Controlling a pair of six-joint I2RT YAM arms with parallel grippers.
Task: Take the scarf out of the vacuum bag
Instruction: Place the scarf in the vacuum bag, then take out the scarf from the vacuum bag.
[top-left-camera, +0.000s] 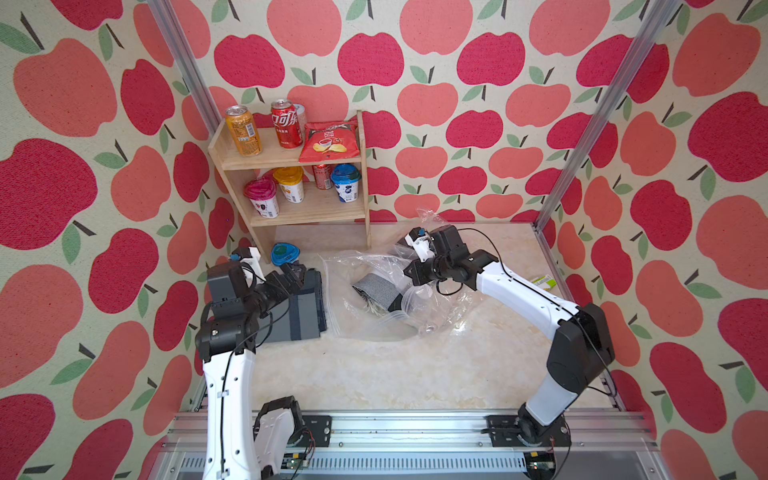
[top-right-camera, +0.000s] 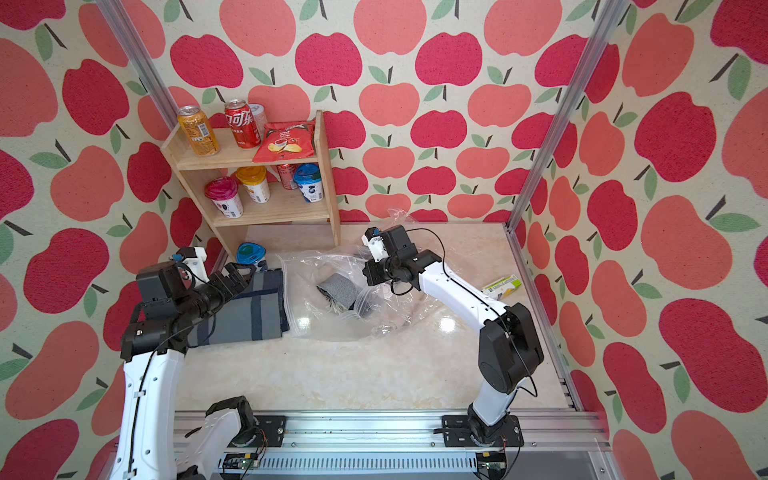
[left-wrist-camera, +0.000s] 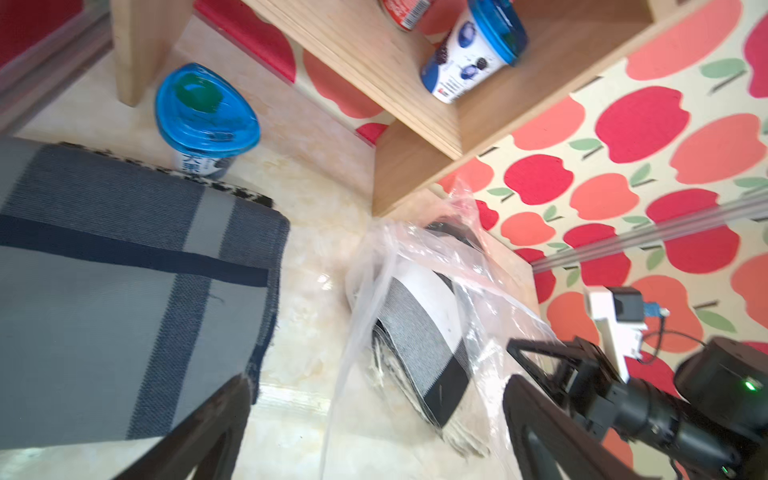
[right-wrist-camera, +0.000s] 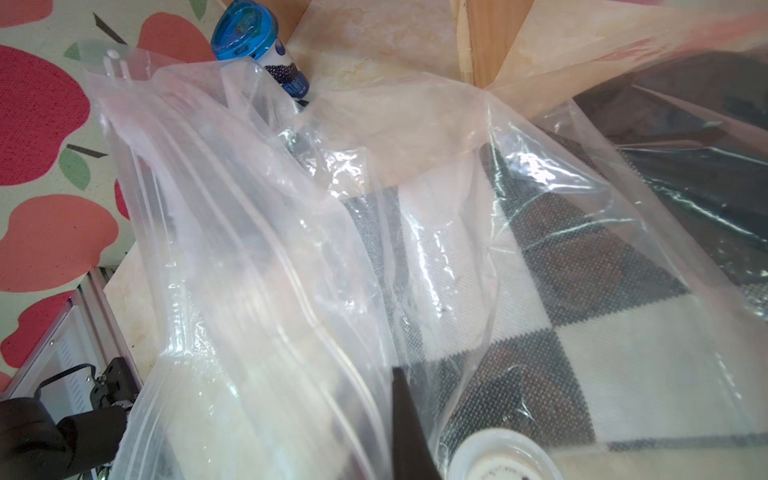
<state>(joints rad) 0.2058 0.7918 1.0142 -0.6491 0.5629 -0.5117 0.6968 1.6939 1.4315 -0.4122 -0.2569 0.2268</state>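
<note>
Scarf (top-left-camera: 305, 307) in grey stripes is lying outside the vacuum bag (top-left-camera: 345, 291), under the released left gripper (top-left-camera: 296, 275). A checked scarf (top-left-camera: 376, 286) is sitting inside, not removed yet, while the right gripper (top-left-camera: 410, 274) is pinching the plastic.

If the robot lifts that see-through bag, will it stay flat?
Probably not: the vacuum bag is crinkled and sags in folds, so it likely flops. It looks thin and shiny, perhaps slippery. The checked scarf inside may weigh one end down.

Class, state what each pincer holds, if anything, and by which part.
Right pincer: shut on the transparent crinkly plastic vacuum bag, pinching a raised fold of its film. Left pincer: open, holding nothing.
</note>
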